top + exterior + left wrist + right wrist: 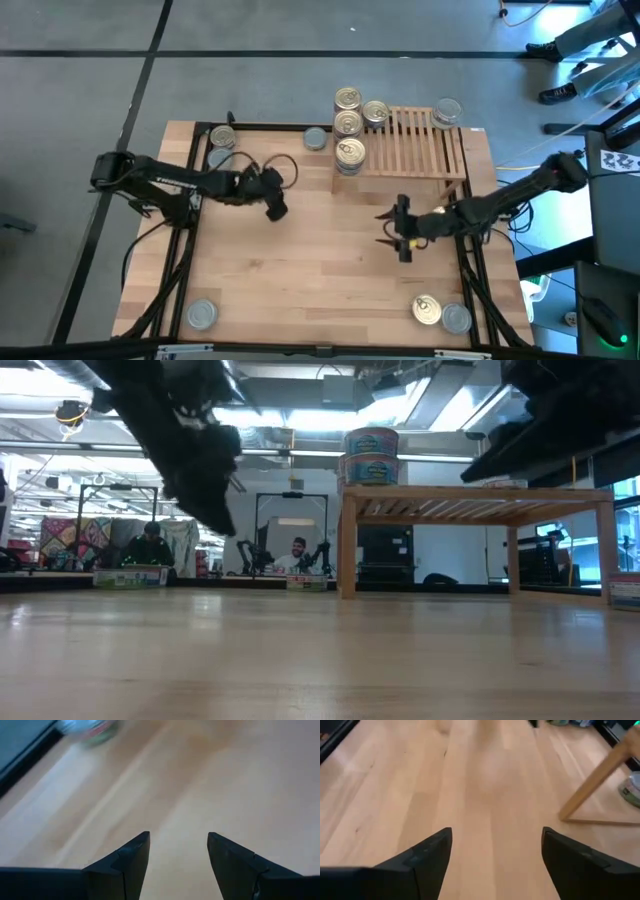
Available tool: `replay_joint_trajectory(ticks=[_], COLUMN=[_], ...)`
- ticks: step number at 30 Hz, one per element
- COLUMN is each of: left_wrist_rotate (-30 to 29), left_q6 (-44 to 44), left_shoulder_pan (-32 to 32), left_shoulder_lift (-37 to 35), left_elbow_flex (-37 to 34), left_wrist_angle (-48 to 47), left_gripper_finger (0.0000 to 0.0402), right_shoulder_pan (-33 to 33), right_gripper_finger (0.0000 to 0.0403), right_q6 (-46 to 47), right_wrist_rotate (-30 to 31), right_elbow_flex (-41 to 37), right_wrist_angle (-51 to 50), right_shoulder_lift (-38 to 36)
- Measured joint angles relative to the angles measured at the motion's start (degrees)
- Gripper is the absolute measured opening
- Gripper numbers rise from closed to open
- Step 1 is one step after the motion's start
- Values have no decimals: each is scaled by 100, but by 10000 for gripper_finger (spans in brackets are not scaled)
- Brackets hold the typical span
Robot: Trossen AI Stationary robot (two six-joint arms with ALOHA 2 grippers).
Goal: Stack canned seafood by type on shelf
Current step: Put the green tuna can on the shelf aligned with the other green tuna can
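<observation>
Left gripper [278, 208]: fingers spread, nothing held, left of centre.
Right gripper [402, 243]: fingers spread, empty, right of centre.
Tins [349, 153]: stacked at the shelf's [425, 150] left end, upper centre; others are scattered at corners.
Handling: judged rigid, smooth, fairly heavy; best gripped across the round sidewall.

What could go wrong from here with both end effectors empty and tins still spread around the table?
1. The gold-top stacks stand at the shelf's left edge; a careless approach could probably topple them.
2. Loose tins sit near table edges, such as the silver tin at the front left; a nudge might push it off.
3. The open left end effector and open right end effector could collide mid-table.
</observation>
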Motion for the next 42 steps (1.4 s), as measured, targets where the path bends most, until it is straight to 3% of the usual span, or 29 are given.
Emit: replay_joint_trajectory(ticks=[4, 13, 22, 25, 30, 32, 37, 42], left_wrist_rotate=[-280, -658, -556, -602, -1317, -1354, -1064, -560], left_q6=[-575, -838, -276, -271, -254, -138, 33, 414], left_shoulder_pan=[739, 2064, 3093, 3186, 3235, 3377, 3634, 3497], left_shoulder_lift=[67, 359, 991, 1163, 1339, 1457, 1919, 2136], left_elbow_flex=[-2, 447, 593, 810, 1095, 1094, 1056, 1066], left_wrist_angle=[-844, -2783, -3250, -3629, -3948, -3951, -3894, -3816], left_gripper_finger=[198, 198, 193, 171, 110, 86, 45, 25], right_shoulder_pan=[228, 229, 229, 229, 229, 229, 229, 229], right_gripper_finger=[293, 293, 293, 293, 293, 293, 293, 293], right_q6=[47, 139, 113, 94, -3, -3, -3, -3], right_wrist_rotate=[328, 752, 753, 751, 802, 803, 760, 696], right_elbow_flex=[-299, -312, -309, -309, -309, -309, -309, -309], right_wrist_angle=[781, 1145, 1309, 1341, 1362, 1361, 1343, 1339], right_shoulder_lift=[446, 1182, 1290, 1287, 1287, 1287, 1287, 1287])
